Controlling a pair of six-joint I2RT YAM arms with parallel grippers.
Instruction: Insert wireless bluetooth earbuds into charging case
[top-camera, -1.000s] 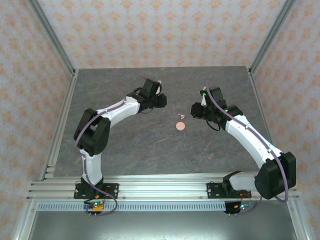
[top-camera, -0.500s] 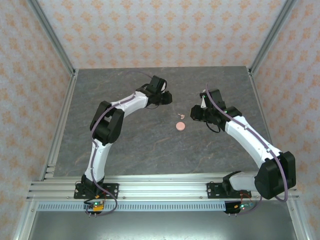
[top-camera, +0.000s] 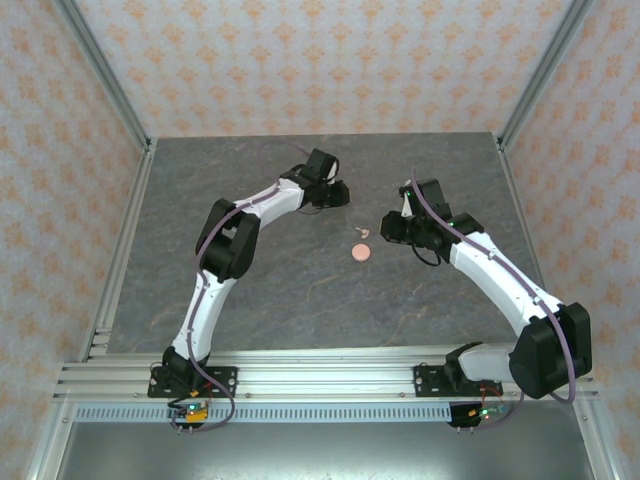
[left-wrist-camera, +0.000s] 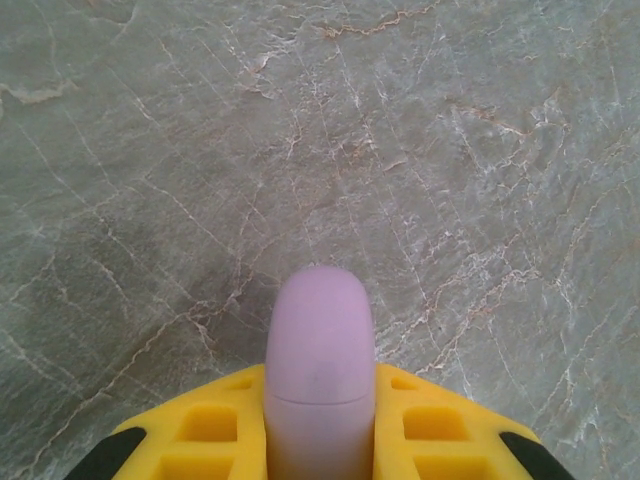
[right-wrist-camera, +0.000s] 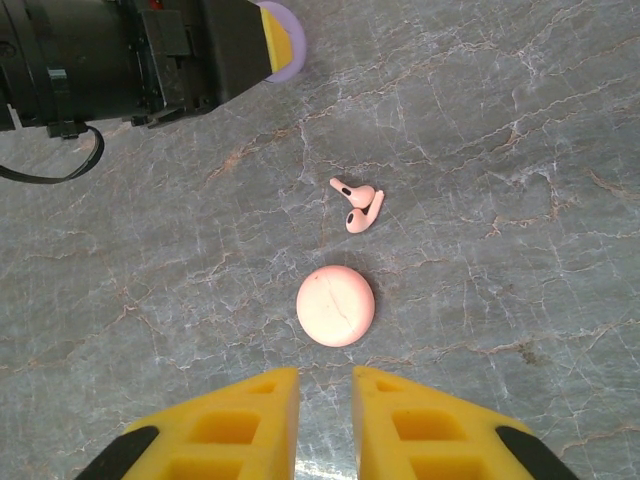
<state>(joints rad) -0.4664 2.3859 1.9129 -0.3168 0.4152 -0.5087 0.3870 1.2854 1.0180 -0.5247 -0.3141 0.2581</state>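
The left gripper (left-wrist-camera: 320, 392) has reached further out, squeezing the purple case (left-wrist-camera: 320, 330). The right gripper (right-wrist-camera: 325, 385), open just a crack and empty, hangs over the pink earbuds (right-wrist-camera: 357, 205), not packed yet

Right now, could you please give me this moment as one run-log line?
left gripper: shut on purple case | right gripper: slightly open, empty, near pink case | pink earbuds: loose on table

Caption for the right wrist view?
Right tool faces round pink case and two pink earbuds; left tool grips a purple case beyond.
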